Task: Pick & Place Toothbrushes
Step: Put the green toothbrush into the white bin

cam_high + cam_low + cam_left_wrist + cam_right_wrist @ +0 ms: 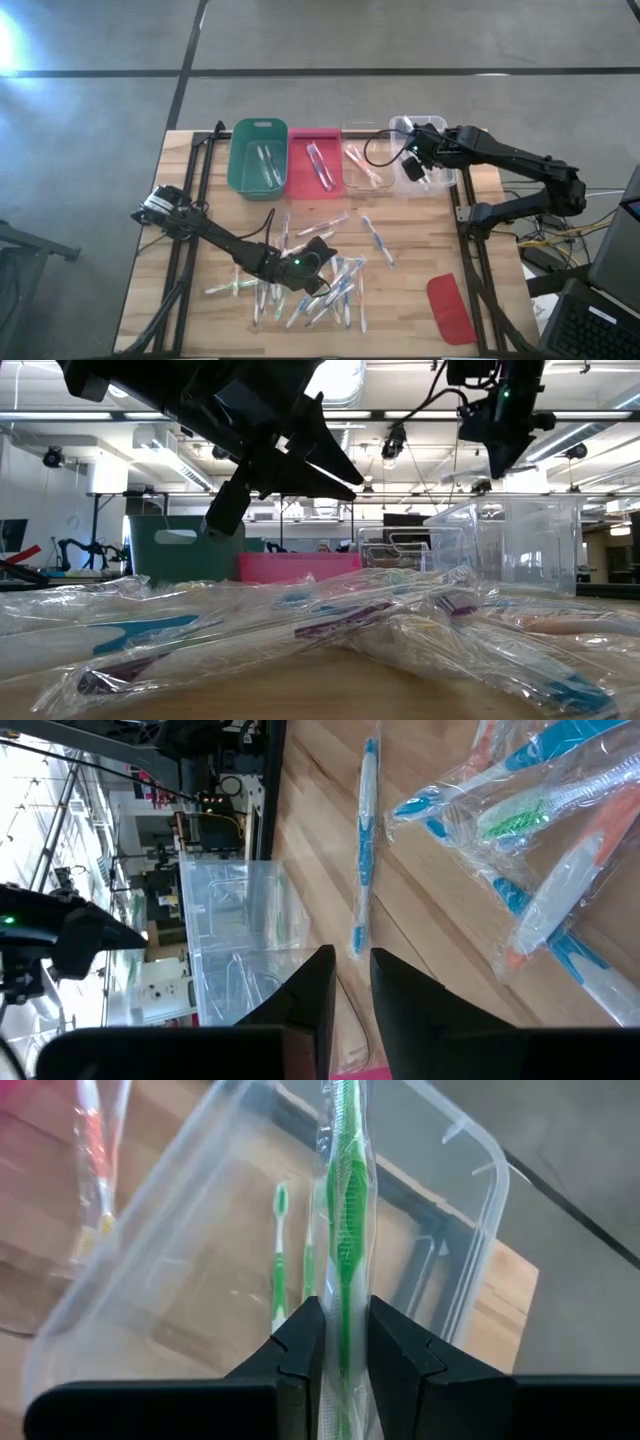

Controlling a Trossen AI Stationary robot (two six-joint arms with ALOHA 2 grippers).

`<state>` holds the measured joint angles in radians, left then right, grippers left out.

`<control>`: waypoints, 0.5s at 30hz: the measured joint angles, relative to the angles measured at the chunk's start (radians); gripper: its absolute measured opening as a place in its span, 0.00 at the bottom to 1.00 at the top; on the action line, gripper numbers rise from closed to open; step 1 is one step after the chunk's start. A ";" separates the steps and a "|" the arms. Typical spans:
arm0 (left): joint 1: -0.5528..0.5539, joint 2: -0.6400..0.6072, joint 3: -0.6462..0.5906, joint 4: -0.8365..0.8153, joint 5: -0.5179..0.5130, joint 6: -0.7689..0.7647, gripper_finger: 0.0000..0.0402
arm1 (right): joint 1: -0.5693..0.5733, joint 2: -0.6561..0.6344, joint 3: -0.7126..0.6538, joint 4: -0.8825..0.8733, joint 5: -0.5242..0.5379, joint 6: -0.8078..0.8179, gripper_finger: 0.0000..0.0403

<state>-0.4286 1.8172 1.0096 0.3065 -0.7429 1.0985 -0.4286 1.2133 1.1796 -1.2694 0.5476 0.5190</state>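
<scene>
Toothbrushes (315, 285) in clear wrappers lie in a loose heap on the near middle of the wooden table (420, 230), and some are already sorted into the row of bins at the far edge. One green toothbrush (345, 1230), wrapped, is between the fingers of my right gripper (345, 1340); the jaws are closed tight on its handle and the brush stands out past the fingertips. I hold it above the clear bin (470, 1190) at the far right of the row, where two other green brushes (280, 1250) lie on the bottom.

My left gripper (350, 985) is low over the heap, its jaws nearly together with only a narrow slot between them. I see nothing in that slot, though the view is not good enough to be fully sure. A blue toothbrush (365, 840) lies alone on the wood just beyond it.

To the left of the clear bin stand another clear tray (362, 165), a pink bin (315, 135) and a green bin (258, 130), each with brushes inside. A flat red lid (450, 305) rests at the near right.

I judge the step to be the placing of the green brush. Next I should part the right fingers over the bin so it falls beside the others, then open the left wider before it goes down on a brush from the heap.
</scene>
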 joint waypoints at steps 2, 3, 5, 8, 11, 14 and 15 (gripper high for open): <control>0.000 0.000 0.000 0.000 0.000 0.000 0.18 | -0.009 0.000 -0.018 0.000 -0.002 -0.001 0.14; 0.000 0.000 0.000 0.000 0.000 0.000 0.18 | -0.014 0.000 -0.028 0.000 -0.002 -0.004 0.14; 0.000 0.000 0.000 0.000 0.000 0.000 0.18 | -0.022 0.000 -0.046 0.000 -0.002 -0.007 0.14; 0.001 0.000 0.000 0.000 0.008 0.000 0.18 | -0.033 0.000 -0.072 0.002 -0.003 -0.011 0.14; 0.001 0.000 0.000 0.000 0.034 0.000 0.18 | -0.037 0.000 -0.101 0.017 -0.003 -0.024 0.14; 0.001 0.000 0.000 0.000 0.053 0.000 0.18 | -0.037 0.000 -0.124 0.036 -0.004 -0.028 0.14; 0.001 0.000 0.000 0.000 0.053 -0.001 0.18 | -0.037 0.000 -0.132 0.045 -0.004 -0.033 0.14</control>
<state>-0.4274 1.8172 1.0096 0.3065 -0.6899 1.0977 -0.4660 1.2135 1.0474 -1.2249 0.5434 0.4862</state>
